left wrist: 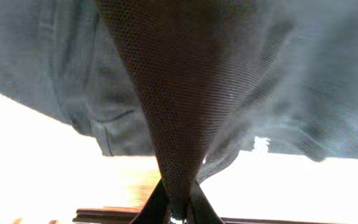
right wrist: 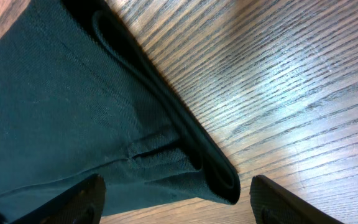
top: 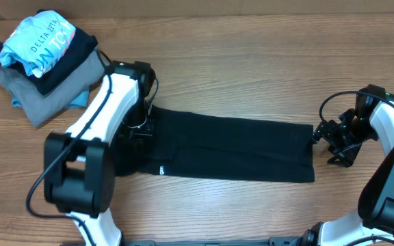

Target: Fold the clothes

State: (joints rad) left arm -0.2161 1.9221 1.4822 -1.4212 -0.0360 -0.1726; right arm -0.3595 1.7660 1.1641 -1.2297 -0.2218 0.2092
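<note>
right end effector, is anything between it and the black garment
Nothing visible. The open right end effector sits right at the garment's folded corner, with only bare table beside it.

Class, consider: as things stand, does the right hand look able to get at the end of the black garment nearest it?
Probably yes. The right hand is open, and a folded corner of the black garment lies between its fingers on the table; nothing blocks it.

Tiny white logo unreadable, left end of black garment hidden beneath left arm
</note>
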